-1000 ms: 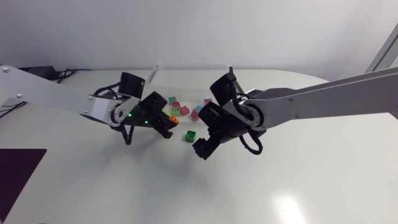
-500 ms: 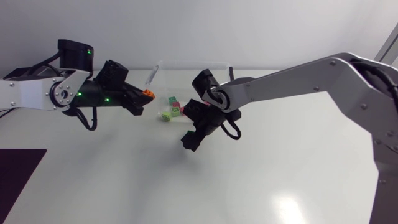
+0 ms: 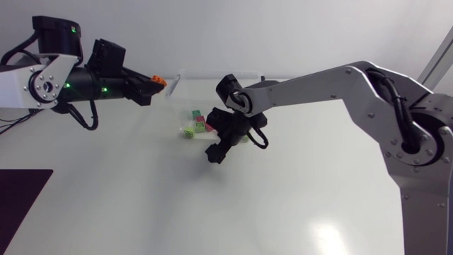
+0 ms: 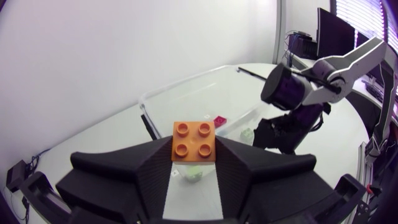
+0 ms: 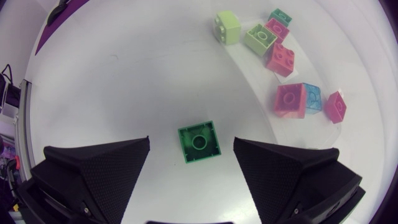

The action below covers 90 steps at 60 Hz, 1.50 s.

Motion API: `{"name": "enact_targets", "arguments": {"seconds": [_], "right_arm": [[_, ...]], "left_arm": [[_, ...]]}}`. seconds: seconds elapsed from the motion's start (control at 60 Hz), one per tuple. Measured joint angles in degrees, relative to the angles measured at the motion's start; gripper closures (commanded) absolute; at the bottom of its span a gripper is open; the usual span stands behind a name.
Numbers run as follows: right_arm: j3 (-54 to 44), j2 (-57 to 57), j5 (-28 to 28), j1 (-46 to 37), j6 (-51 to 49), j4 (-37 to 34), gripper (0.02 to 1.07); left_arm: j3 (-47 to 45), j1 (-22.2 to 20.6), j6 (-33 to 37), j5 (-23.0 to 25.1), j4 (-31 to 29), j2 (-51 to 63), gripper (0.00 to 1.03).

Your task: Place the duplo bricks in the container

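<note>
My left gripper (image 3: 154, 80) is raised beside the left end of the clear container (image 3: 175, 81), shut on an orange brick (image 4: 194, 142), whose four studs show between the fingers in the left wrist view. The container (image 4: 186, 93) lies ahead of and below it. Low over the table, my right gripper (image 3: 216, 152) is open, with a green brick (image 5: 199, 142) on the table between its fingers (image 5: 106, 165), untouched. In the head view that brick is hidden under the gripper. Several loose bricks (image 3: 196, 124) lie in the container.
Ahead of the right gripper lie a light green brick (image 5: 228, 27), a lime one (image 5: 260, 38), a teal one (image 5: 281, 15), pink ones (image 5: 281, 59) and a light blue one (image 5: 313, 98). A dark mat (image 3: 21, 195) covers the table's front left corner.
My left arm has lifted the orange brick away from the pile, up and left to the container's end. My right gripper has shifted left and back, still open, over the green brick.
</note>
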Motion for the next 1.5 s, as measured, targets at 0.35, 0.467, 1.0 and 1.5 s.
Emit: {"name": "enact_targets", "arguments": {"seconds": [0.35, 0.467, 1.0, 1.5], "right_arm": [[2.43, 2.21, 0.02, -0.28, -1.4, -4.2, 0.17], [5.29, 3.28, 0.0, -0.26, -1.44, -5.97, 0.27], [13.57, 8.0, 1.53, 0.83, -1.22, -11.43, 0.65], [1.79, -2.78, 1.57, 0.98, -0.13, -10.8, 0.72]], "left_arm": [[3.19, -1.07, -1.6, 0.02, 0.0, 0.04, 0.82], [3.17, -1.07, -1.6, 0.02, 0.0, 0.04, 0.82], [2.99, -0.35, -1.6, 0.24, -0.02, -0.79, 0.82], [3.82, -1.27, -2.19, 0.37, -0.7, -1.16, 0.82]]}}
